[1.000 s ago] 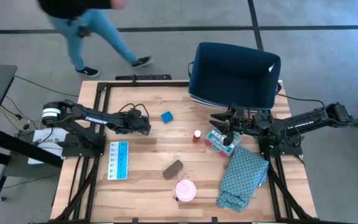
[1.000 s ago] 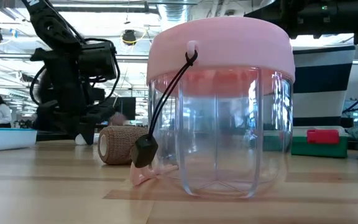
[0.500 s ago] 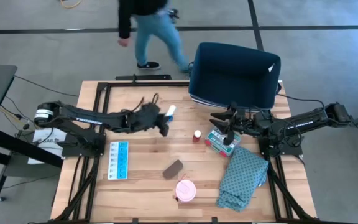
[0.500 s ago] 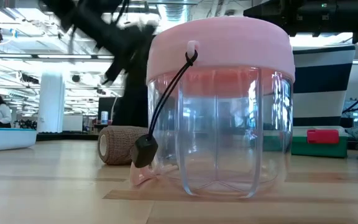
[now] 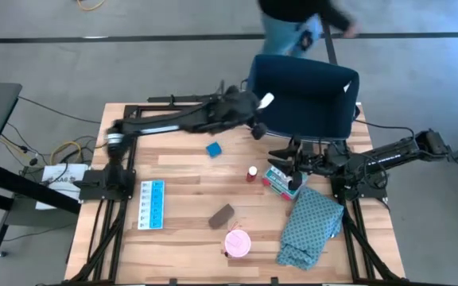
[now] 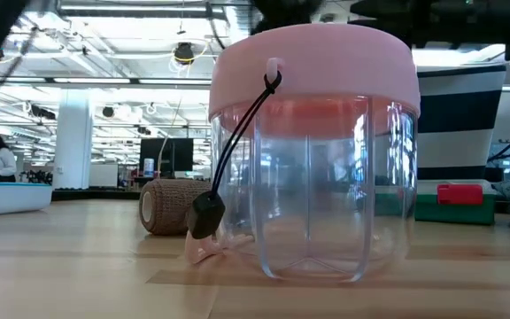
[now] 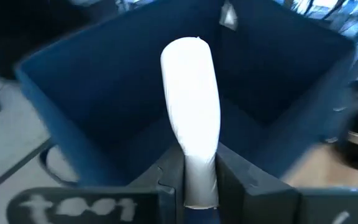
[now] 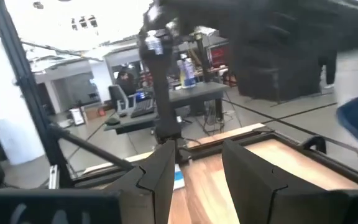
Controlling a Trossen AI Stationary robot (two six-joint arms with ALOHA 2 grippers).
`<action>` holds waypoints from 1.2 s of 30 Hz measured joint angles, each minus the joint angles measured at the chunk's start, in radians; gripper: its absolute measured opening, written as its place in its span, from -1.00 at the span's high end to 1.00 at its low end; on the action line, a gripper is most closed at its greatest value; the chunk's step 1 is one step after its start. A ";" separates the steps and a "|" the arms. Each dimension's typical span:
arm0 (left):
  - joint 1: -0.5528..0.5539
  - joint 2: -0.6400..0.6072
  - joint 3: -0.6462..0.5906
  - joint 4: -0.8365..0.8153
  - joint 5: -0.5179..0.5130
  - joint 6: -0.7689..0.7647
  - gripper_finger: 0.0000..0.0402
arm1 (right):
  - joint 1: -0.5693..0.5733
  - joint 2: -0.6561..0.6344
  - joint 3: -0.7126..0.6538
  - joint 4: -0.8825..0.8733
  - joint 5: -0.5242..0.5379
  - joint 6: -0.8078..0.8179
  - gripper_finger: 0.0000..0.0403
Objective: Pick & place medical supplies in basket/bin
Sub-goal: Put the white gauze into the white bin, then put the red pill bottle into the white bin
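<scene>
My left gripper (image 5: 258, 106) is raised at the left rim of the dark navy basket (image 5: 300, 95), shut on the white tube (image 7: 191, 93). My right gripper (image 5: 286, 161) is open, near the far end of the green-red box (image 5: 281, 183), which lies flat on the table. Also lying on the table are the blue cube (image 5: 213, 148), the small red bottle (image 5: 252, 172), the light-blue pill organizer (image 5: 153, 204), the brown oblong (image 5: 222, 214) and the pink-lidded round item (image 5: 238, 243). My left gripper pinches the white tube by its narrow grey end (image 7: 199, 183) between the two fingers. The tube runs on along the fingers and sticks out past their tips, lifted clear. Its rounded end (image 7: 185, 50) points into the basket's hollow.
A teal patterned cloth (image 5: 312, 226) lies at the table's near right corner, beside the box. A person (image 5: 296, 20) walks on the floor beyond the basket. In the low view the pink-lidded clear jar (image 6: 312, 151) fills the foreground, with a brown roll (image 6: 168, 206) behind it.
My left arm has swung from the table's left middle toward the far right and upward, carrying the white tube from near the blue cube up to the basket's left rim. The person behind the table has walked from left to right.
</scene>
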 joint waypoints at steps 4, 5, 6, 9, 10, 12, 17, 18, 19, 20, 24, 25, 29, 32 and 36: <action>0.045 0.199 0.207 -0.068 0.069 0.043 0.73 | 0.022 -0.011 0.000 -0.029 -0.007 0.000 0.37; 0.056 0.238 0.256 -0.074 0.136 0.043 0.71 | 0.028 -0.019 0.000 -0.056 -0.008 0.000 0.37; 0.066 0.273 0.301 -0.088 0.209 0.038 0.69 | 0.031 -0.030 0.000 -0.094 -0.008 -0.001 0.37; 0.088 0.352 0.388 -0.075 0.382 0.033 0.61 | 0.025 -0.069 0.000 -0.187 -0.005 0.000 0.37; 0.093 0.356 0.374 -0.038 0.402 0.045 0.57 | 0.024 -0.084 0.000 -0.217 -0.003 0.000 0.37; 0.104 0.361 0.367 -0.033 0.407 0.064 0.49 | 0.017 -0.115 0.000 -0.272 -0.001 0.001 0.37; 0.140 0.366 0.370 -0.074 0.402 0.072 0.29 | 0.012 -0.151 0.000 -0.351 -0.001 0.001 0.37; 0.147 0.367 0.370 -0.076 0.403 0.072 0.25 | 0.012 -0.152 0.000 -0.354 -0.001 0.001 0.37; 0.154 0.367 0.370 -0.076 0.402 0.070 0.21 | 0.012 -0.152 0.000 -0.359 -0.001 0.001 0.37; 0.159 0.367 0.370 -0.076 0.402 0.067 0.18 | 0.012 -0.152 0.000 -0.363 -0.001 0.001 0.37; 0.176 0.367 0.381 -0.087 0.368 0.040 0.09 | 0.012 -0.128 0.000 -0.367 -0.001 0.001 0.37; 0.177 0.367 0.385 -0.088 0.363 0.024 0.07 | 0.012 -0.121 0.000 -0.367 -0.001 0.001 0.37; 0.174 0.325 0.385 -0.057 0.392 -0.002 0.06 | 0.012 -0.078 0.000 -0.365 -0.001 0.000 0.37; 0.156 0.259 0.385 -0.050 0.411 0.030 0.07 | 0.004 -0.038 0.000 -0.351 0.004 -0.025 0.37; 0.122 0.153 0.385 -0.077 0.411 0.048 0.10 | -0.030 0.023 0.000 -0.302 0.021 -0.070 0.37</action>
